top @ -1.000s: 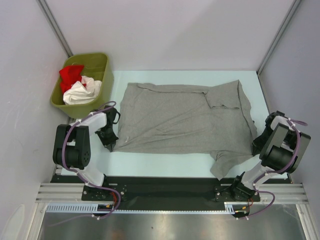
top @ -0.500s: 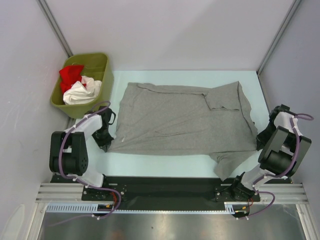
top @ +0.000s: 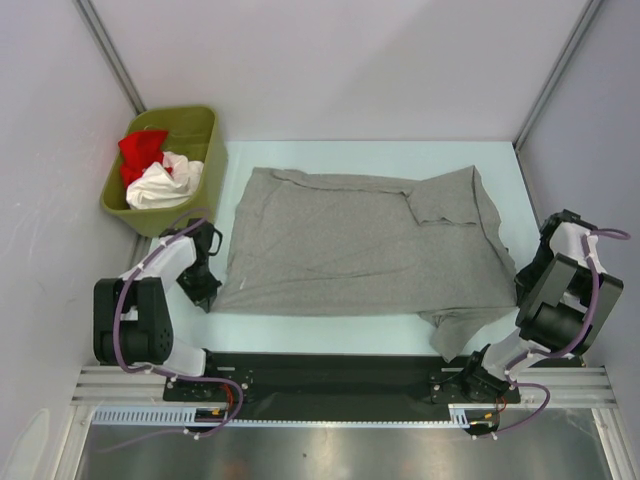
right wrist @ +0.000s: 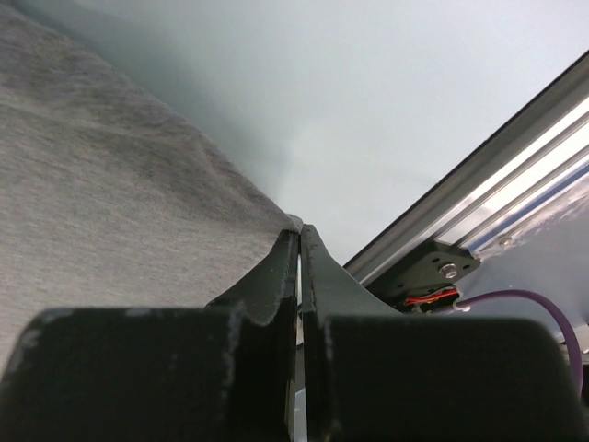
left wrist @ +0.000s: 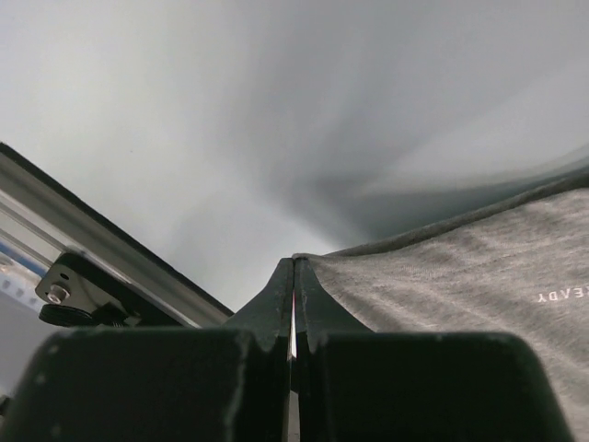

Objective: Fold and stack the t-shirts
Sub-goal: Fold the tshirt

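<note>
Red t-shirt (top: 142, 148) and white t-shirt (top: 165, 183) lie crumpled together in the olive-green bin (top: 208, 135), which stands at the far left, off the back left corner of the pale table (top: 330, 155).

Just right of the bin and nearer the arms' bases, the left gripper (left wrist: 293, 267) is low over the table at the near left corner of the grey t-shirt (top: 360, 240). In the left wrist view its jaws are pressed together with only a hairline between them, and the corner of the grey fabric runs right into the fingertips, so it is pinching that corner. Small white lettering (left wrist: 560, 295) shows on the cloth to the right of the pinch.

The grey t-shirt covers most of the middle of the table, spread flat with a few shallow wrinkles. A sleeve (top: 440, 205) is folded inward on top of it toward the back right, and a flap (top: 460, 328) at the near right corner spills to the table's near edge.

At the right edge of the shirt, the right gripper (right wrist: 299, 232) is likewise clamped tight, the hem of the grey fabric ending between its fingertips. An aluminium rail (right wrist: 497, 175) runs diagonally just beyond it.
</note>
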You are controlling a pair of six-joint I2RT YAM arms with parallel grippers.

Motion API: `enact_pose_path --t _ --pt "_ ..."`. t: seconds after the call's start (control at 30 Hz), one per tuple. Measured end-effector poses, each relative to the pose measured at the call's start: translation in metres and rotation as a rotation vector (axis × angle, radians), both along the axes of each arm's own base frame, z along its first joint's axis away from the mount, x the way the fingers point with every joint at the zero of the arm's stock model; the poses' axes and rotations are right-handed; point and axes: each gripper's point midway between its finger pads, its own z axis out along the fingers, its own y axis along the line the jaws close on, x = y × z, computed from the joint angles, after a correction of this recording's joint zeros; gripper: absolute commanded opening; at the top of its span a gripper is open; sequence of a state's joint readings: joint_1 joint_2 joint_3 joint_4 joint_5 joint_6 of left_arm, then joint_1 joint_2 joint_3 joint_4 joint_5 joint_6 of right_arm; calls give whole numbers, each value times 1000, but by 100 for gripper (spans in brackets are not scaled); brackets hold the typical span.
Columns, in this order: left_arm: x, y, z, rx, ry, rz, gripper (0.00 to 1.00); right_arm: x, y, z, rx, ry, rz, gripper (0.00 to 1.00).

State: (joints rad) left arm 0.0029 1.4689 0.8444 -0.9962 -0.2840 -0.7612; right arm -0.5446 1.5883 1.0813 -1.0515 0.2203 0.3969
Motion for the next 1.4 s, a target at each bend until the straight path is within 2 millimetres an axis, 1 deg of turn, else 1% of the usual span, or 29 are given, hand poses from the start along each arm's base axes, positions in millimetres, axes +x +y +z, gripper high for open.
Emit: enact_pose_path --t 0.13,0.23,0.33,0.43,0.6,0.73,0.83,0.97,1.07,1.13,1.17,1.2,1.3,1.33,1.37,1.4 --pt "-2 6 2 -3 -9 47 0 -4 2 1 4 12 -9 0" --pt "-5 5 -1 -11 5 58 0 -4 2 1 5 11 -13 0" --pt "-5 3 -5 -23 21 50 0 -2 3 1 5 10 -4 0" --pt "-2 3 -4 -30 13 33 0 2 8 1 4 8 30 0" --pt "11 3 1 -39 -23 4 0 14 14 3 5 -20 81 0" --pt "25 -1 6 -55 -63 -26 0 33 10 11 2 -76 90 0" --pt "30 -2 7 -56 -76 -37 0 43 8 10 4 -98 94 0" --pt "27 -3 1 -57 -53 -34 0 39 7 3 12 -80 84 0" --pt "18 -3 -5 -57 -24 -21 0 26 2 -4 22 -57 43 0" --pt "10 -4 -9 -57 1 -5 0 14 0 -9 32 -32 7 0" --pt "7 -3 -10 -56 10 4 0 8 0 -12 37 -21 -8 2" --pt "5 -3 -10 -56 17 8 0 4 0 -15 42 -9 -16 12" --pt "2 -2 -11 -55 26 24 0 -2 3 -17 51 8 -25 34" --pt "2 -1 -12 -53 28 26 3 -1 3 -16 47 7 -20 47" --pt "2 -1 -12 -53 32 26 6 2 2 -14 41 4 -14 53" --pt "2 -1 -13 -54 35 26 15 6 0 -9 31 -5 -5 62"
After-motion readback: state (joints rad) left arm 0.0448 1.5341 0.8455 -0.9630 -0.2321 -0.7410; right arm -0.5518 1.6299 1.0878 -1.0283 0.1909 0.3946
